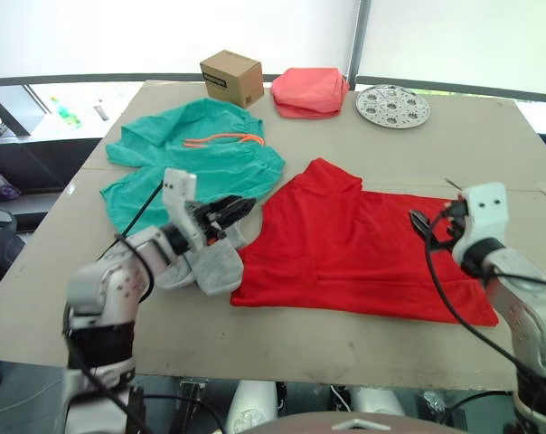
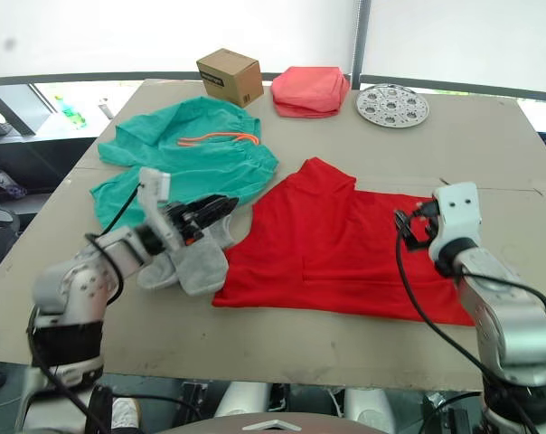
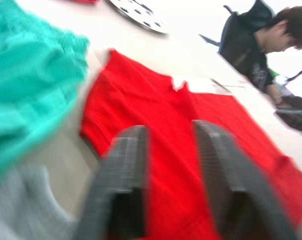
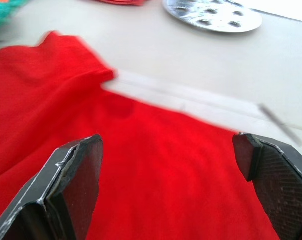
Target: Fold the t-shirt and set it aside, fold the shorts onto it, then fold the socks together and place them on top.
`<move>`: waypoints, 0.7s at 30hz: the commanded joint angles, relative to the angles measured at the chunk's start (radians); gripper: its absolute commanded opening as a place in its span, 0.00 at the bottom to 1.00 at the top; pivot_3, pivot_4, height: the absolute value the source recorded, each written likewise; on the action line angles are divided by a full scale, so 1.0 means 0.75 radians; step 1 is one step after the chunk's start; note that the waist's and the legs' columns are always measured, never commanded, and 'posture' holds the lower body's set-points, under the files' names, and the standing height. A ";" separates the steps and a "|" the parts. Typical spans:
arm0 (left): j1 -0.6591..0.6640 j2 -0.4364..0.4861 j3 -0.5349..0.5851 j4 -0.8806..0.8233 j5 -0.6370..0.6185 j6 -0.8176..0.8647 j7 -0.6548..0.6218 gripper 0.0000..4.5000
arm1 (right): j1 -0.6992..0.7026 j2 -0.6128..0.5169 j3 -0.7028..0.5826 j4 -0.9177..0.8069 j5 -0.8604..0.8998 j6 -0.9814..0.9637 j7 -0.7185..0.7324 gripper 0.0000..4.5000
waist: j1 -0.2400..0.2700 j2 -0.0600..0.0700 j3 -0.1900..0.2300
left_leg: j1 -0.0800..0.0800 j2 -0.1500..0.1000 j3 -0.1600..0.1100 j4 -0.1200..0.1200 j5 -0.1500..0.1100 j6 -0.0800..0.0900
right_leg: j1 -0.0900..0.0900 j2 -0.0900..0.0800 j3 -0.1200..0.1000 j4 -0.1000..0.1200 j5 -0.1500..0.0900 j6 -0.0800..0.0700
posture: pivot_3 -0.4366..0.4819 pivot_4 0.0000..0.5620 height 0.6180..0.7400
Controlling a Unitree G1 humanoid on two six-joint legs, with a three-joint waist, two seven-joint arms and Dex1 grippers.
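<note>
Fabric covers most of the table (image 1: pixel 363 348) in front of me: the t-shirt (image 1: pixel 363 249) lies flat at the centre and right, already folded in half lengthwise, so I judge the next fold is the step in hand. My right gripper (image 1: pixel 427 224) hangs just above the shirt's right part with its fingers (image 4: pixel 76 187) spread wide and nothing between them, placed, I think, to pinch that side. My left gripper (image 1: pixel 230 211) hovers at the shirt's left edge, fingers (image 3: pixel 126 185) parted by a moderate gap and also holding nothing, so both sides can be lifted together. The shorts (image 1: pixel 196 158) lie bunched to the far left, right beside the shirt, waiting their turn. The socks (image 1: pixel 210 267) sit under my left arm, beside the shirt's near-left edge, and I could snag them. At the far edge stand a cardboard box (image 1: pixel 231 78), a folded salmon-pink cloth (image 1: pixel 309 92) and a perforated metal disc (image 1: pixel 392 106).
</note>
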 commanded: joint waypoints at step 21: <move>0.593 0.557 -0.321 -0.321 0.390 -0.625 -0.900 0.99 | 0.819 -0.718 -0.260 -0.259 0.132 -0.365 0.987 1.00 | 0.003 0.004 0.006 | 0.003 -0.001 -0.003 -0.002 -0.010 -0.007 | 0.000 -0.007 -0.001 -0.001 -0.009 0.001 | 0.48 0.27 1.00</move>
